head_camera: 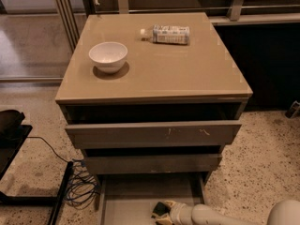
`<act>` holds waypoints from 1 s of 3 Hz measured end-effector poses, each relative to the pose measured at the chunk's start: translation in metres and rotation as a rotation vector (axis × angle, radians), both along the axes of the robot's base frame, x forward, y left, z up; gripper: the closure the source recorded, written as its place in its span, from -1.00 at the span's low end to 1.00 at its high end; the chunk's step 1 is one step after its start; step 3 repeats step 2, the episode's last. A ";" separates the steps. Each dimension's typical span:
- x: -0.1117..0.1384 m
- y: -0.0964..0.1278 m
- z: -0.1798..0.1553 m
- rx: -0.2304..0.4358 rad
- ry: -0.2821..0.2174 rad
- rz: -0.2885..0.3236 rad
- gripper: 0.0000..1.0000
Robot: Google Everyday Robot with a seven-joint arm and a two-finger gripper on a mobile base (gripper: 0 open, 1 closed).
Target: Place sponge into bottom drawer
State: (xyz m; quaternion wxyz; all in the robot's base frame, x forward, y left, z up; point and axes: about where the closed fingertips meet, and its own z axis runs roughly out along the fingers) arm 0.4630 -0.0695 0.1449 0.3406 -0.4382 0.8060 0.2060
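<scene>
end effector (164,212) releasing sponge (157,208) over open bottom drawer (140,192), white bowl (108,56), bottle (166,34) on cabinet top (187,76)

Tan cabinet top (187,74) in full view, glossy and flat, and the white bowl (108,56) sits upright on it toward the rear left. Right of the bowl and a little further back, a labelled plastic bottle (166,34) lies on its side, cap end on the bowl's side, well apart from it. Below the bowl, the speckled floor (253,172) carries the cabinet, with a tangle of cables (79,191) lying on it. The gripper (162,211) is far below the bowl and to its right, low in the open bottom drawer (140,193), at the sponge (158,208).
</scene>
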 end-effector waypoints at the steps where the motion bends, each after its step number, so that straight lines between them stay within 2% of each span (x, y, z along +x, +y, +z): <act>1: 0.000 0.000 0.000 0.000 0.000 0.000 -1.00; 3: 0.000 0.000 0.000 0.000 0.000 0.000 -1.00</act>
